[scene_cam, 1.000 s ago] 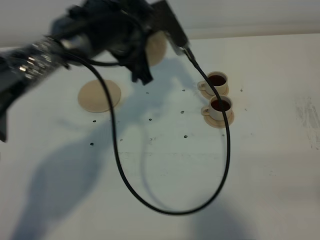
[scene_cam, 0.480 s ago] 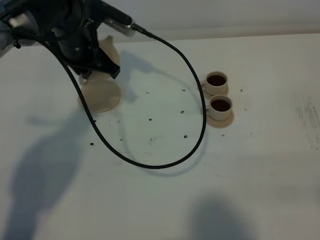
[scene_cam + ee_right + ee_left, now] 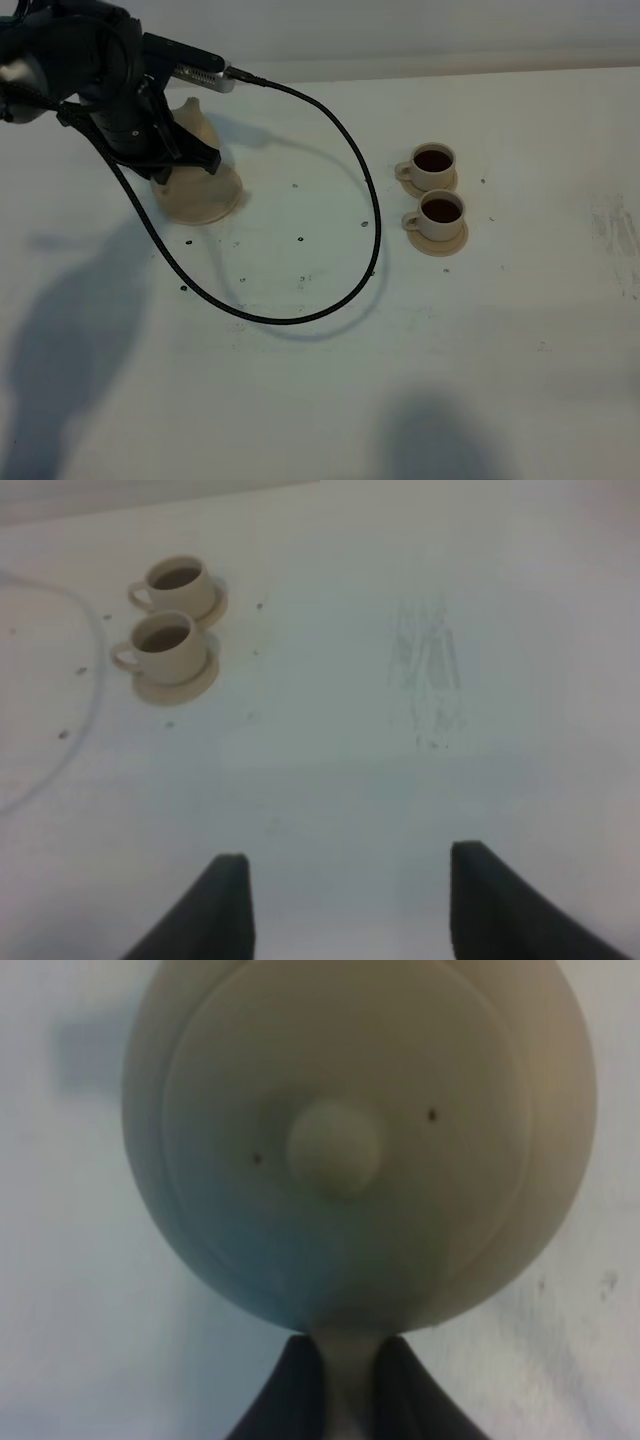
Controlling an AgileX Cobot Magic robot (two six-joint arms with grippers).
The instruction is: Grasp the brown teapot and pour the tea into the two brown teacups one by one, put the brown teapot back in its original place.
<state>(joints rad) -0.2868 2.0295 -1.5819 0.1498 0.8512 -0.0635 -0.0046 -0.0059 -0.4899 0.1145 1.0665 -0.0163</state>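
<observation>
Both teacups (image 3: pixel 432 190) filled, left hand (image 3: pixel 349 1380) clamps the brown teapot (image 3: pixel 350 1140) by its handle directly above the wide saucer (image 3: pixel 200 195); right hand (image 3: pixel 345 910) gapes empty.

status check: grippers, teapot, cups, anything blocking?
Left gripper shut on brown teapot handle, over the wide saucer. Right gripper open, idle. Both teacups filled. Black cable loops across the table, clear of cups.

No readable text, labels, brands, numbers or signs anywhere in these views.
</observation>
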